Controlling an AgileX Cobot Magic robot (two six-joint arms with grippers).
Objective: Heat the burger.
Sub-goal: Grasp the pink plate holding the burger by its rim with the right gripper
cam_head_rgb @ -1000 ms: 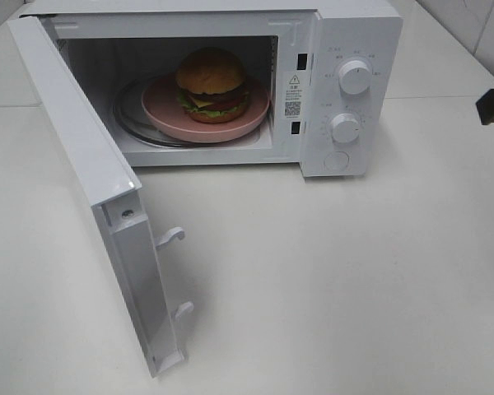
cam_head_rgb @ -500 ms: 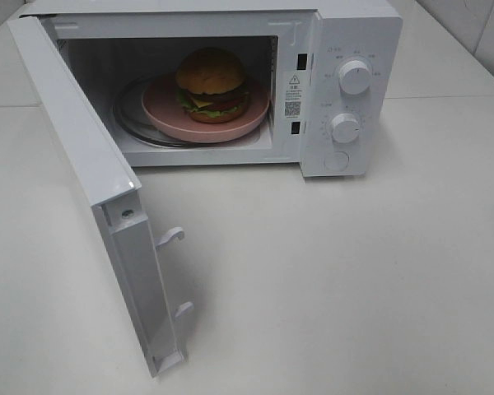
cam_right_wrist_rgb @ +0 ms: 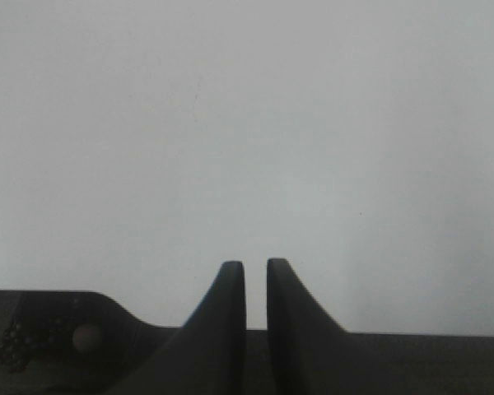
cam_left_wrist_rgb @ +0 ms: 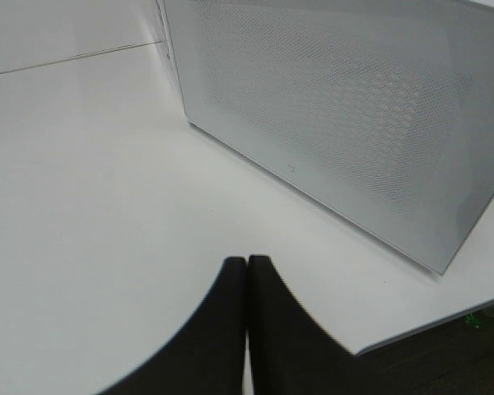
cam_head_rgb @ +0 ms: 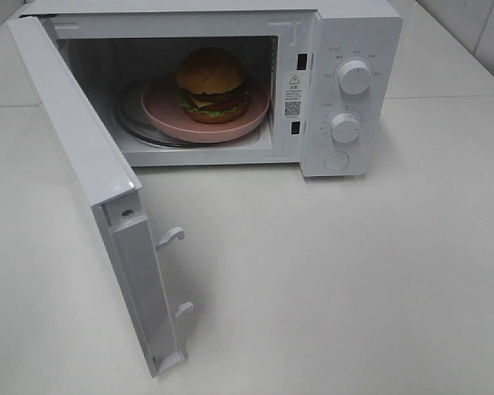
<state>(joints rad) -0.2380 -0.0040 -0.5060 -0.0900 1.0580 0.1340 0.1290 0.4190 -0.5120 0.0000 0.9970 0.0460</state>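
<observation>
The burger, with a golden-brown bun, lettuce and cheese, sits on a pink plate inside the white microwave. The microwave's door is swung wide open toward the front left. Neither gripper shows in the exterior view. In the left wrist view my left gripper is shut, fingertips touching, above the table beside the door's perforated outer face. In the right wrist view my right gripper has a narrow gap between its fingers, holds nothing, and hangs over bare white tabletop.
Two round knobs and a round button sit on the microwave's control panel at the right. Two latch hooks stick out of the open door's inner edge. The table edge lies near the left gripper.
The dark part of the right arm seen at the exterior view's right edge a second ago has gone out of view. Burger, plate and door have not moved.
</observation>
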